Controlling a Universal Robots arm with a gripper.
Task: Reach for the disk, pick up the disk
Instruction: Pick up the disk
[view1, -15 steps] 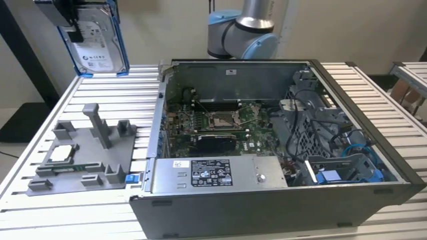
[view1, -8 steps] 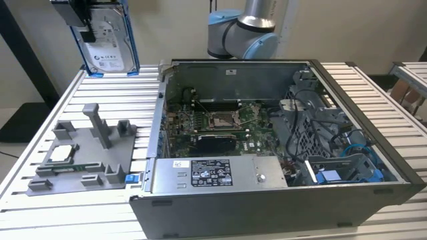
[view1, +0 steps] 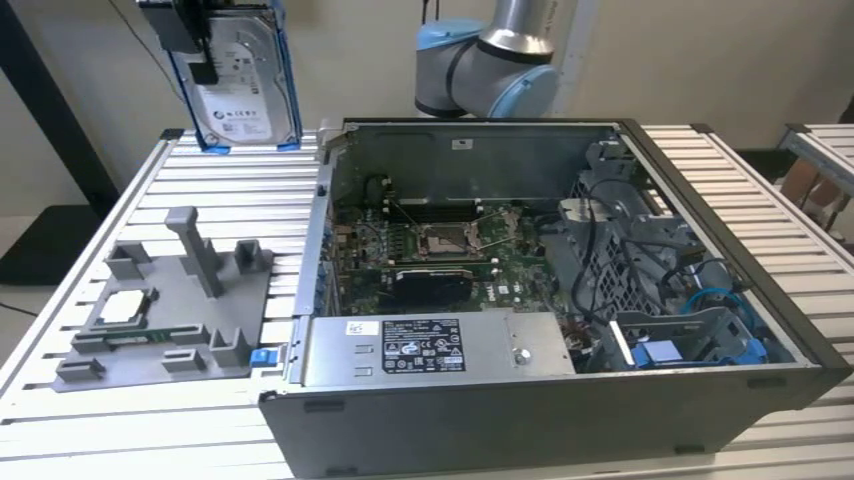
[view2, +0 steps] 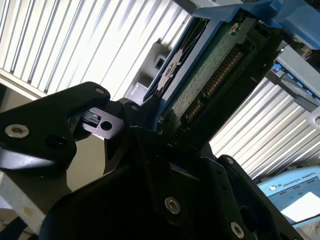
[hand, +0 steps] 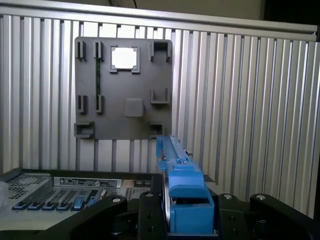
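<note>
My fingers (view2: 142, 112) are clamped on the hard drive (view1: 244, 75), so it sits right between them, off to no side. It hangs upright, long axis vertical, high above the slatted worktop (view1: 134, 190) at the exterior view's far left, clear of the open computer case (view1: 561, 300). It has a silver body, a white label facing out and a blue bracket (hand: 182, 187) framing its edges. The second wrist view shows green circuit board on its back.

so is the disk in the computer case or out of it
Out: the hand holds the disk upright in the air, above the slatted table beside the open case.
</note>
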